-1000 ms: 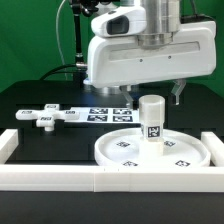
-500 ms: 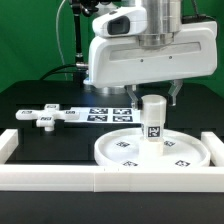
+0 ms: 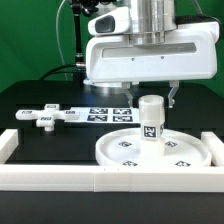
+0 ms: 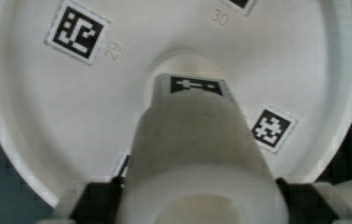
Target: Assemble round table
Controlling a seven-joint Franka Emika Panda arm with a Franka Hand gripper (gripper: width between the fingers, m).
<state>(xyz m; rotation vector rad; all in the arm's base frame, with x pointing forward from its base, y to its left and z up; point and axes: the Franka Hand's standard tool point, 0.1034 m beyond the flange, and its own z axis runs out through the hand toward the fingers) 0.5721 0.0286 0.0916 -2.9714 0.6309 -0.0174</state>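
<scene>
The large round disc (image 3: 112, 150) lies flat near the front of the black table. The short cylindrical leg (image 3: 151, 120) stands upright on its middle, a tag on its side. My gripper (image 3: 154, 97) hangs straight above, its two fingers down either side of the leg's top and shut on it. In the wrist view the leg (image 4: 199, 130) fills the space between the dark pads (image 4: 102, 200), with the tagged disc (image 4: 48, 110) beneath it. The cross-shaped base piece (image 3: 48, 117) lies apart on the table, toward the exterior view's left.
A long white border rail (image 3: 100, 180) runs along the front, with raised ends at both sides. The marker board (image 3: 105, 112) lies flat behind the disc, under the arm. A green backdrop closes off the rear.
The fingers have closed in against the top of the leg. The leg, disc and base piece stay where they were.
</scene>
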